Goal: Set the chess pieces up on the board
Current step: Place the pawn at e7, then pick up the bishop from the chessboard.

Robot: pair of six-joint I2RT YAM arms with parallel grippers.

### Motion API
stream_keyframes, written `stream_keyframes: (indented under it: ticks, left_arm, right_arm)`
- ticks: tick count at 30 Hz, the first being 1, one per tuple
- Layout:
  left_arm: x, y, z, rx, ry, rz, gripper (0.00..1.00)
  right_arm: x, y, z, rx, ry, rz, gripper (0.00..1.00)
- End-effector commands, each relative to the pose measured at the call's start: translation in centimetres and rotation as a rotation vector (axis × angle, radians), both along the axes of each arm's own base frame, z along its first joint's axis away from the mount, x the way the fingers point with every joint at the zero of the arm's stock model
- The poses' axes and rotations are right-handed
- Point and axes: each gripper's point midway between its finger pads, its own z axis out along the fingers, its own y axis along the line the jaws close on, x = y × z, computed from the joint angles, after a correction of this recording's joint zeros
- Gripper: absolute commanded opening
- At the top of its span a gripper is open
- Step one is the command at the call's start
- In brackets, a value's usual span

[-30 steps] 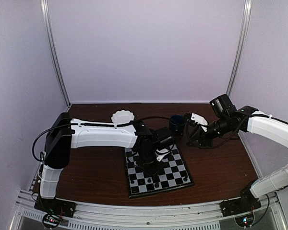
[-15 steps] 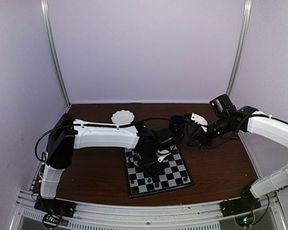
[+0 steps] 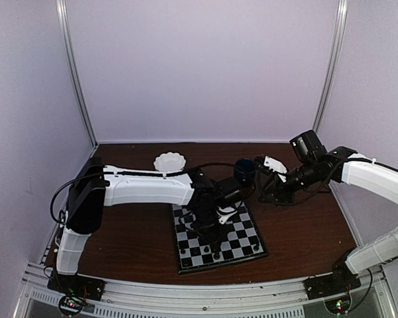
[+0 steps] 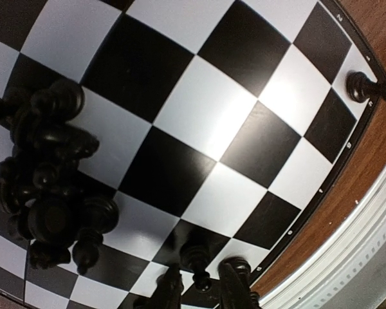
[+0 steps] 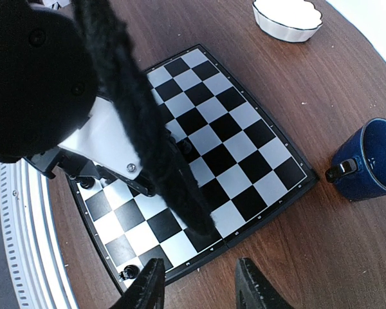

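Currently the left gripper (image 4: 202, 286) sits low over the near edge of the flat black-and-white checked board (image 5: 248, 116). Its jaws are parted only a little, with one small black pawn (image 4: 196, 257) upright between them. No contact shows on either side, so it looks released, not clamped. The right gripper (image 5: 199, 286) is spread with nothing in it, above the brown wooden table (image 5: 347, 257) just off the board's edge and near the dark blue mug (image 5: 373, 161). The white scalloped bowl (image 5: 288, 18) is well apart from the board.

The rest of the black chess pieces (image 4: 48, 174) are a jumbled heap on the board itself, several on their sides, covering a few squares. Another lone piece, a rook, stands on a corner square.

Judgement: this pawn is about placed, and most of the setup is left.

Risks:
- Clearance beside the fingers is thin. Sideways drift on the way up clips the pawn and tips it, and that close to the rim it could roll onto the table. Needs wider jaws, then a straight lift.
- The heap is tangled. Pulling one piece out likely nudges its neighbours into rolling across squares or into placed pawns.
- The black cable (image 5: 141, 129) hangs over the board, and a low sweep could drag it through standing pieces.
- If the right arm reaches in while the left is over the board, they could collide.
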Motion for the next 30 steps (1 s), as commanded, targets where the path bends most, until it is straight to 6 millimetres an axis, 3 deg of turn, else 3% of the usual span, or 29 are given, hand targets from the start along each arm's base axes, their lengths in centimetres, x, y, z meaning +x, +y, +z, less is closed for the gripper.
stream_keyframes:
  ticks: [1, 4, 7, 13, 21, 30]
  left_arm:
    - [0.9, -0.6, 2.9, -0.049, -0.047, -0.007, 0.22]
    - [1.8, -0.4, 5.5, -0.077, -0.111, 0.007, 0.23]
    - [2.7, 0.2, 6.4, -0.079, -0.137, 0.034, 0.24]
    - [3.9, 1.2, 4.6, -0.021, -0.151, 0.093, 0.26]
    - [5.0, 0.8, 3.9, -0.019, -0.177, 0.119, 0.28]
    - [5.8, 0.1, 2.3, -0.028, -0.152, 0.109, 0.23]
  right_arm:
    - [0.1, -0.1, 0.4, 0.011, -0.019, 0.004, 0.39]
    - [0.1, -0.1, 0.3, 0.009, -0.020, 0.004, 0.39]
    - [0.0, 0.0, 0.3, 0.010, -0.017, 0.007, 0.39]
    - [0.0, -0.1, 0.4, 0.011, -0.018, 0.007, 0.39]
    - [0.0, -0.1, 0.4, 0.010, -0.020, 0.007, 0.39]
    - [0.0, -0.1, 0.2, 0.008, -0.019, 0.009, 0.39]
